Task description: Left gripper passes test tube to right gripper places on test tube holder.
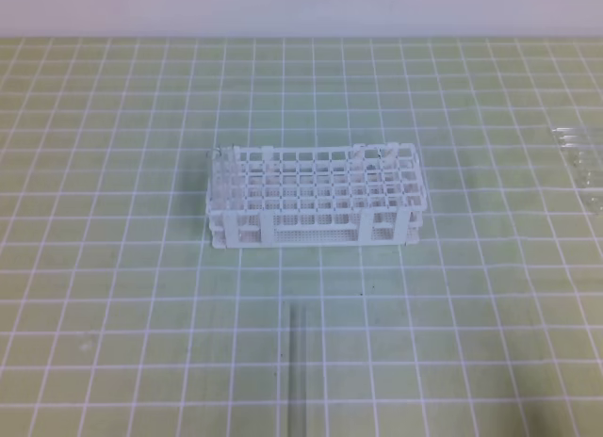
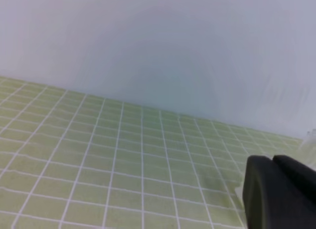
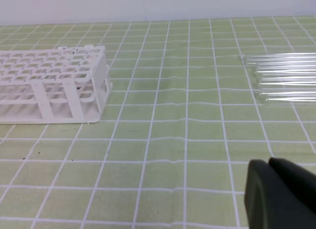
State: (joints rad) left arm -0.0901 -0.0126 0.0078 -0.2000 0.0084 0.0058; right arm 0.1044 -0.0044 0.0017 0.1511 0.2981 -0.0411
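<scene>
- We're looking at a light green mat with a white grid point(image 1: 113, 267) that covers the whole work surface, with a plain pale wall behind it.
- One white plastic rack with a two-tier lattice of small square holes point(image 1: 316, 206) sits near the middle of the mat in the high view. A few faint clear tubes seem to stand at its left end, but they're too washed out for us to count.
- One long, thin clear glass tube point(image 1: 298, 371) lies flat on the mat in front of the rack, well apart from it, running toward the bottom edge. Nothing is touching it.
- A bunch of spare clear glass tubes point(image 3: 286, 78) lies side by side off to the right. We count about five in the right wrist view, though they blur together.
- Black two-fingered left gripper point(image 2: 272, 162): fingers pressed together, nothing between them, hovering over bare mat.
- Black two-fingered right gripper point(image 3: 269, 165): also pressed together and holding nothing.
- The high view shows neither gripper at all, and it's the only one with the lone tube. The right wrist view catches the rack's end and the spare tubes. The left wrist view is mostly mat and wall.
</scene>
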